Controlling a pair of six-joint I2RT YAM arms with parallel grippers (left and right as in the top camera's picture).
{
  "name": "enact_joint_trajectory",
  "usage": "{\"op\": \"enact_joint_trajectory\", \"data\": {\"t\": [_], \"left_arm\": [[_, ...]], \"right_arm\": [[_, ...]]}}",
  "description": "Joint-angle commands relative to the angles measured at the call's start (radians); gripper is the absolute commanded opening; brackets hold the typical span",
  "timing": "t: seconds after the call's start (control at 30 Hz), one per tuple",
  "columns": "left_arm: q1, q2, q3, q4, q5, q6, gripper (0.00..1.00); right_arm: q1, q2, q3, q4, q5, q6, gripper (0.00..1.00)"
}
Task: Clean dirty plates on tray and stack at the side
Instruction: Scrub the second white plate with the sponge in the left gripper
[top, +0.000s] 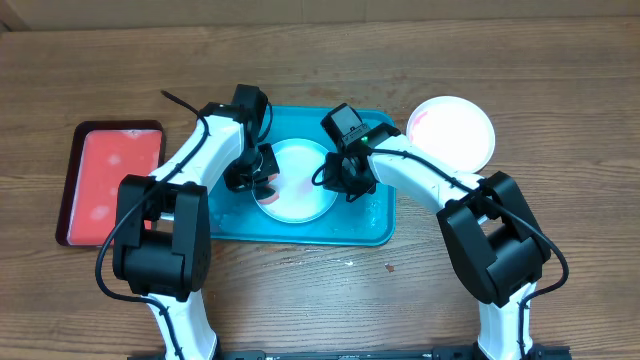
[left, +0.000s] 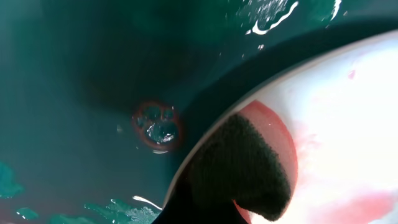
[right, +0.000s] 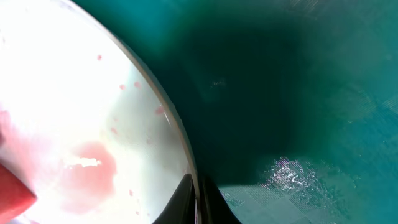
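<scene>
A pale light-blue plate (top: 295, 170) lies on the teal tray (top: 350, 228), with a pink-red smear near its middle. My left gripper (top: 257, 176) is at its left edge, shut on a red sponge with a dark scouring face (left: 249, 163) that presses on the plate (left: 348, 112). My right gripper (top: 345, 178) is shut on the plate's right rim, one finger on each side (right: 198, 200). The plate (right: 62, 93) shows a wet pink patch (right: 90, 171) and small red specks. A white plate (top: 452, 132) with a faint pink smear lies on the table, off the tray. The yellow-green plate is out of view.
A smaller red tray (top: 110, 182) with a dark rim lies on the wooden table to the left. The teal tray floor is wet, with droplets and a ringed puddle (left: 158, 124) beside the plate. The tray also shows in the right wrist view (right: 311, 93).
</scene>
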Motion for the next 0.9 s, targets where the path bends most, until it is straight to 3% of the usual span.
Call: {"op": "enact_joint_trajectory", "data": {"t": [0.0,0.13,0.37,0.6,0.87], "left_arm": [[0.034,0.034,0.030,0.039,0.068,0.063,0.04],[0.002,0.037,0.022,0.112,0.314,0.096,0.04],[-0.092,0.038,-0.015,0.218,0.336,0.047,0.05],[-0.114,0.039,-0.039,0.232,0.217,0.056,0.05],[-0.015,0.038,-0.006,0.067,-0.122,0.055,0.04]], "right_arm": [[-0.010,0.012,-0.022,-0.022,0.077,0.003,0.04],[-0.010,0.012,-0.022,-0.015,0.076,0.003,0.04],[-0.010,0.012,-0.022,-0.017,0.076,0.003,0.04],[-0.010,0.012,-0.022,-0.035,0.076,0.003,0.04],[-0.010,0.012,-0.022,-0.042,0.076,0.003,0.04]]}}
